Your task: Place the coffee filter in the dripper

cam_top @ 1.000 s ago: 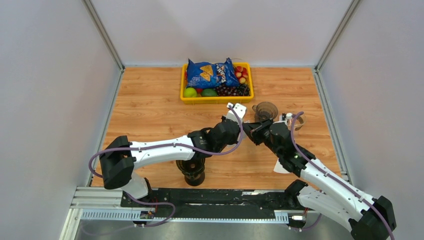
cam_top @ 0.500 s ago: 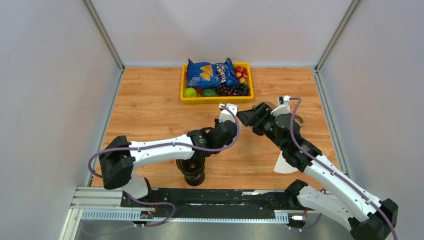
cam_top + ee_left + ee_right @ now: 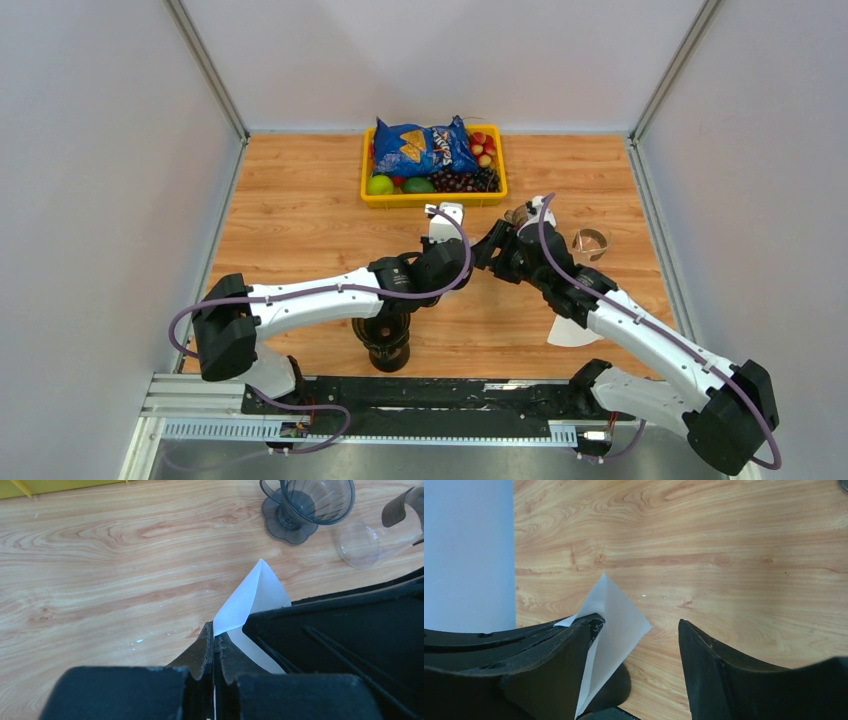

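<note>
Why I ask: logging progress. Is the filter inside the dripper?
No, the dripper stands empty; the left gripper pinches the filter.

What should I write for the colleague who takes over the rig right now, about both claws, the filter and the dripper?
Left claw: shut on the coffee filter, which it holds off the table.
Right claw: open, with one finger on each side of the filter. Whether it touches the filter cannot be told.
Dripper: upright on the table, empty, next to the glass carafe.
Done: the filter is picked up.
Left: pass it to the right claw, carry it to the dripper and seat it inside.
Note: another white paper piece lies on the table by the right arm.
</note>
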`<state>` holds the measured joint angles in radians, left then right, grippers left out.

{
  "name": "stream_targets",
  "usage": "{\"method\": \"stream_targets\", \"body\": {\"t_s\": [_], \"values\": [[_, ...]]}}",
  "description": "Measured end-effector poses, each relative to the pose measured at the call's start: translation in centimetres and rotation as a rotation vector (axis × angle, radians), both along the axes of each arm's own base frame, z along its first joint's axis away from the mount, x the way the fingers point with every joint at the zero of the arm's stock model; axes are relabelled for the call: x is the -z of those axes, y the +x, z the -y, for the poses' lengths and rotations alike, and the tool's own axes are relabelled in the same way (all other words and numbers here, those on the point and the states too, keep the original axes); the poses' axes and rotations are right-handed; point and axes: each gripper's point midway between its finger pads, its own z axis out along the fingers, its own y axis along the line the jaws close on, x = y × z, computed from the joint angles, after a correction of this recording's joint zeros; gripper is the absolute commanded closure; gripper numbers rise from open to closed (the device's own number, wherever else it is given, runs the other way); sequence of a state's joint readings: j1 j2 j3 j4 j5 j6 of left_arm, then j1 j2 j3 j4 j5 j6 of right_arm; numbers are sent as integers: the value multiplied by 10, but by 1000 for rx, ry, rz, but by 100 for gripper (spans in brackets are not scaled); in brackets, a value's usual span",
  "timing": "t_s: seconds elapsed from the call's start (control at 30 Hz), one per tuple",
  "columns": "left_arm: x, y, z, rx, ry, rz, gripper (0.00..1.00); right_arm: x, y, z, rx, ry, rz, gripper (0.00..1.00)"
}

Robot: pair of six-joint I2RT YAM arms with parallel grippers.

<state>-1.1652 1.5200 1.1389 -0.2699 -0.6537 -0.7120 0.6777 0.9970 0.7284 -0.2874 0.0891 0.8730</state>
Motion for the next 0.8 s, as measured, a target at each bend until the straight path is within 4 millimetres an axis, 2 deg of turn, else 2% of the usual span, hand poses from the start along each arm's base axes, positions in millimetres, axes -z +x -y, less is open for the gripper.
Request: {"method": "stream_targets", "body": {"t_s": [0.2, 0.47, 0.8], "values": [[-1, 2, -3, -27, -6, 4, 100, 4, -3, -1, -14, -7, -16, 33], [-4, 5, -6, -63, -9, 7, 100, -5, -7, -1, -26, 18, 1, 38], [-4, 6, -6, -86, -22, 6, 100, 20, -17, -18, -84, -33, -61, 45]]}}
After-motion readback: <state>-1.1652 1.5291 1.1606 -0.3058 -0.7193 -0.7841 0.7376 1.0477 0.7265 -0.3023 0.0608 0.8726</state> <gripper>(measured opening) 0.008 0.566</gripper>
